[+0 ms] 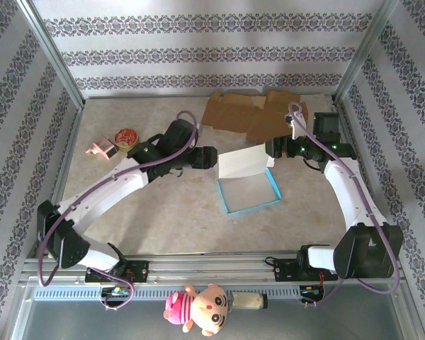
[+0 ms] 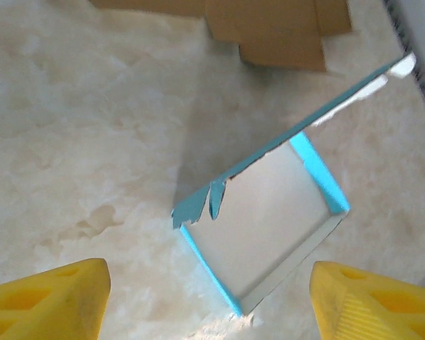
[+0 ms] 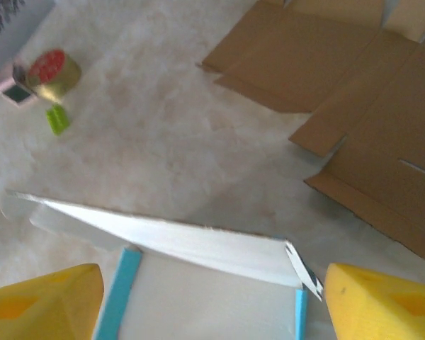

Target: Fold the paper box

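Left hand (image 2: 209, 283) wide open, yellow fingers (image 2: 49, 301) apart, just left of paper box (image 1: 249, 191). Right hand (image 3: 212, 290) likewise spread, gripping nothing, at box's upper right. Box mid-frame on marbled surface (image 1: 163, 212): shallow rectangular tray, blue outside, white inside, lid flap (image 1: 242, 163) upright. Flat brown cardboard (image 1: 251, 113) above.

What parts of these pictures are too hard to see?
- Top view: whatever sits right behind the box's raised lid is hidden by the lid.
- Top view: the pink thing beside the tape roll is too small to name.
- Right wrist view: the near part of the box is cut off by the bottom edge.
- Left wrist view: the cardboard is cut off by the top edge.
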You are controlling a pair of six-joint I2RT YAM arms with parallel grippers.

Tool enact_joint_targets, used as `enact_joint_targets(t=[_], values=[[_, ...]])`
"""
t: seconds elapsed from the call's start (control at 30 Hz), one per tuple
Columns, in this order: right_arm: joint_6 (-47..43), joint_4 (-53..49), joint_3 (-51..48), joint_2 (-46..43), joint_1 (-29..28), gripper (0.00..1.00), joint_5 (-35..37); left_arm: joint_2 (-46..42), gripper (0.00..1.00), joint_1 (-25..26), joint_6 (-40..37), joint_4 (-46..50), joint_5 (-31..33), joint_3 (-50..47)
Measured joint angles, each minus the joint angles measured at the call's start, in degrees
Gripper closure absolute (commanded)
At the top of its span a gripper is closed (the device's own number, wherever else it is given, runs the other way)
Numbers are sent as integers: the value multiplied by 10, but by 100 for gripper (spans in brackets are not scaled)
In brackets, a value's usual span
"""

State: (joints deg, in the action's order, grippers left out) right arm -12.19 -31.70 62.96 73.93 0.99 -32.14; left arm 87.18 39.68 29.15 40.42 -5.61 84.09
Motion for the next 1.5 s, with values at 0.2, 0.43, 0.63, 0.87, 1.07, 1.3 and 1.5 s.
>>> enact_joint_targets(t=[0.2,0.43,0.63,0.87,1.07,1.3,1.5], values=[[-140,-53,40,53,0,21,33,73,19,1,-48,86,-3,64],[-207,-96,93,150,0,51,34,122,19,1,-65,101,-19,84],[-231,-101,94,170,-3,67,34,154,20,1,-65,103,-23,115],[-244,-101,103,187,-12,88,38,216,54,1,-74,127,-10,173],[-247,-100,105,187,-27,97,52,247,79,1,-82,149,-5,203],[-205,-78,108,187,-51,100,90,253,94,1,-82,171,23,205],[-45,29,77,157,-95,100,134,252,97,-5,-68,174,106,222]])
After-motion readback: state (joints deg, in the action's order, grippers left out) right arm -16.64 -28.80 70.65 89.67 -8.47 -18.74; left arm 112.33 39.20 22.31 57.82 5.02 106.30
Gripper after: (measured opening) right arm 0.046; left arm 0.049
